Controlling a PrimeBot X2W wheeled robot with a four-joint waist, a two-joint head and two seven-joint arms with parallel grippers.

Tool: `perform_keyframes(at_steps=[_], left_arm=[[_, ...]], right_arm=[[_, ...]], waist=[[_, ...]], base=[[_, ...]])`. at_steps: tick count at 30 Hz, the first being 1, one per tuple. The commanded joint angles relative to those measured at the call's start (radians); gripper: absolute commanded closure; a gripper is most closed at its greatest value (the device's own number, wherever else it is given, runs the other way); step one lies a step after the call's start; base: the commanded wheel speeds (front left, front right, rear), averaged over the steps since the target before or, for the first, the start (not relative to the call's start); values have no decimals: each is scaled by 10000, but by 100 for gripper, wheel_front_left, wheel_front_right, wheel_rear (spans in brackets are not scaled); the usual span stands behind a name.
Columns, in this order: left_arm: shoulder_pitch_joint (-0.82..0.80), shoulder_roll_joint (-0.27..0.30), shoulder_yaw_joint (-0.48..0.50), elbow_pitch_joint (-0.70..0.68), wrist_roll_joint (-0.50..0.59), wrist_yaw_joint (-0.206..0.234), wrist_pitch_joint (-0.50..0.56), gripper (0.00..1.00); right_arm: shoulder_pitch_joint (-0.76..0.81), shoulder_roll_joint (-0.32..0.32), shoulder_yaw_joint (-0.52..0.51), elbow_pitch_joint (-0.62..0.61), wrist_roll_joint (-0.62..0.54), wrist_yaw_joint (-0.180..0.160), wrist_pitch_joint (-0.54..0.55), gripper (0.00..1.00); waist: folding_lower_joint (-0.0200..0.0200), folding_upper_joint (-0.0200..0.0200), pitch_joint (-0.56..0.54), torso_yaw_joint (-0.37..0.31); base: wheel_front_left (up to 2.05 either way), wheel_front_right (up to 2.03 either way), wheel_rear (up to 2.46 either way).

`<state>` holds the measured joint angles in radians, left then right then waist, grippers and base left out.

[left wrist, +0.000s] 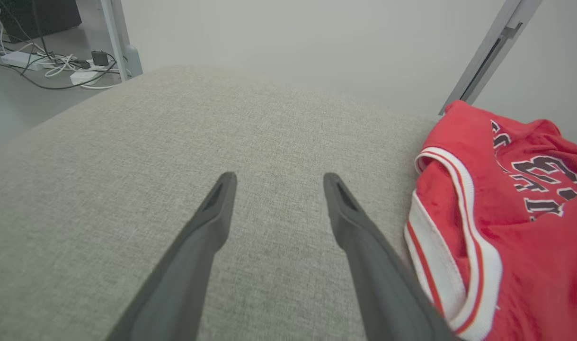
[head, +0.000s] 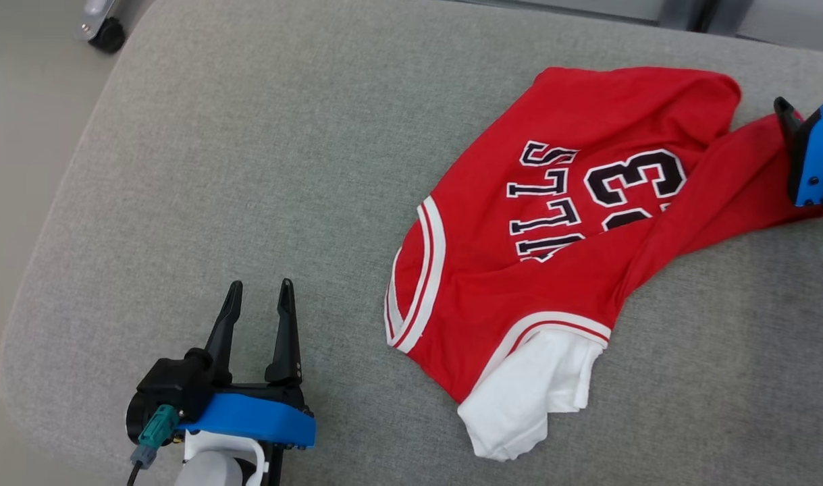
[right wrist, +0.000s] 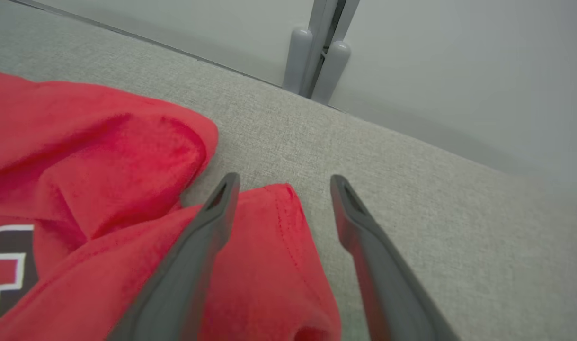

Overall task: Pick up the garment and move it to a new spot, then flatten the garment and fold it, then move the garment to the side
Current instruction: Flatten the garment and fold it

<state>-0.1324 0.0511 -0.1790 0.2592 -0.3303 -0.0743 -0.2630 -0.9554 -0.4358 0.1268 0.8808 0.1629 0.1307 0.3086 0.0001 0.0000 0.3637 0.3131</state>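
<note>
Right wrist view: garment (right wrist: 269,246) corner lies between the parted jaws.

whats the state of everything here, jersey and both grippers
red jersey: crumpled, not folded, lying on the grey cushion, a white part sticking out at one end
left gripper: open, holding nothing, over bare cushion beside the jersey
right gripper: open, not gripping, a corner of the jersey beneath its fingers
</note>
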Motion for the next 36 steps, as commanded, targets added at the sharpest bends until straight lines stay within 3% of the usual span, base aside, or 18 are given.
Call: perform_keyframes(at_steps=[1,10,11,13,14,16,26,36], left_arm=[[-216,-10,-76,-61,-29,31,-24,0],[-263,-10,-302,-99,-159,131,-24,0],[-277,-10,-317,-106,-166,132,-24,0],[-313,-9,-334,-96,-152,115,-24,0],[-335,-9,-331,-86,-141,115,-24,0],[-366,-10,-313,-61,-118,101,-24,0],[-332,-7,-20,14,121,58,-24,0],[156,-6,560,28,379,-24,-24,0]], right_arm=[[-174,-7,-153,229,-129,1,68,0],[-360,396,-605,1555,-762,1,433,0],[-377,443,-606,1659,-754,1,481,7],[-378,513,-552,1809,-742,1,516,58],[-384,532,-521,1863,-741,1,483,69],[-463,558,-471,1876,-758,-1,262,100],[-736,1176,31,1259,-200,1,-2049,100],[1854,1285,1709,-1086,1728,1,-3969,100]], waist=[[-1,0,389,391],[-1,0,637,384],[-1,0,649,351],[-1,0,666,284],[-1,0,670,247],[-1,0,663,167],[-1,0,128,-471],[-1,0,-1141,-1830]], base=[[0,0,0],[0,0,0],[0,0,0],[0,0,0],[0,0,0],[0,0,0],[0,0,0],[0,0,0]])
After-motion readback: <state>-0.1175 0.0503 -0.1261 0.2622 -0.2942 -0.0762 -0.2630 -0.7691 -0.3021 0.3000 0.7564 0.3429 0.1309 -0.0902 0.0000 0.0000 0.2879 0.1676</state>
